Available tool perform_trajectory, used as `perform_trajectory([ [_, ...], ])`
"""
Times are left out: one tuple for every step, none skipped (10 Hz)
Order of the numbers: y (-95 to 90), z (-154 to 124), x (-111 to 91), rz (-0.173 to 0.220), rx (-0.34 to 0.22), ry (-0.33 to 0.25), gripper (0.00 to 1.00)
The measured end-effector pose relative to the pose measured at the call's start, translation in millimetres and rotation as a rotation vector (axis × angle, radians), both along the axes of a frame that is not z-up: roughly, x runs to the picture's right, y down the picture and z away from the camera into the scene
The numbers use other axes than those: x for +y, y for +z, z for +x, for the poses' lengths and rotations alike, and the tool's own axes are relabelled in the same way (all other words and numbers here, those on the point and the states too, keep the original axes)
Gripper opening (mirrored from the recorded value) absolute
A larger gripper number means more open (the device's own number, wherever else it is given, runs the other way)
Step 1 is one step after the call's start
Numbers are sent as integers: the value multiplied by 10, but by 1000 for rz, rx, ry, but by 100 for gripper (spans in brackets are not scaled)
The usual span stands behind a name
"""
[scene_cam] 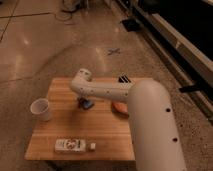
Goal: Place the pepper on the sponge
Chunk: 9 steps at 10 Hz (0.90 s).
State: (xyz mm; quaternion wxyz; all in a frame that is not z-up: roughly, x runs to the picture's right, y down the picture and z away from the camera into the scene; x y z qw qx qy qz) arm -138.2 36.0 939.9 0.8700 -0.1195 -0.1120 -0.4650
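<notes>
— Where are we seeing the gripper (81, 102)?
— We are seeing it hanging low over the wooden table (65, 127), right at the left edge of the sponge (89, 104). The white arm (107, 92) is reaching in to it from the right of the sponge.
— Is it gripping anything?
— We cannot tell. The end of the arm is covering it, so we are not judging how far open it is or whether anything is in it.
— And the pepper?
— We are not making it out; it may be hidden around the sponge.
— What else are we noting?
— A white cup (41, 109) is standing well to the left of the sponge. An orange-red bowl (120, 107) is sitting to the right of the sponge, partly behind the arm. A dark striped object (123, 79) is lying beyond the sponge and to the right. A white bottle (70, 145) is lying on the near side of the sponge, well apart from it.
</notes>
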Motion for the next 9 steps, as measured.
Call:
perform_trajectory([
  [1,48,-39,-1,12,26,80],
  [-7,86,-81,2,18,43,80],
  [-21,136,-139,7,25,64,80],
  [-53,184,-219,18,27,82,80],
  [-86,214,-286,28,25,91,80],
  [-122,278,-370,40,20,107,80],
  [-171,370,-473,54,5,132,80],
  [-193,438,-524,61,1,145,80],
  [-197,421,-516,59,-2,145,80],
])
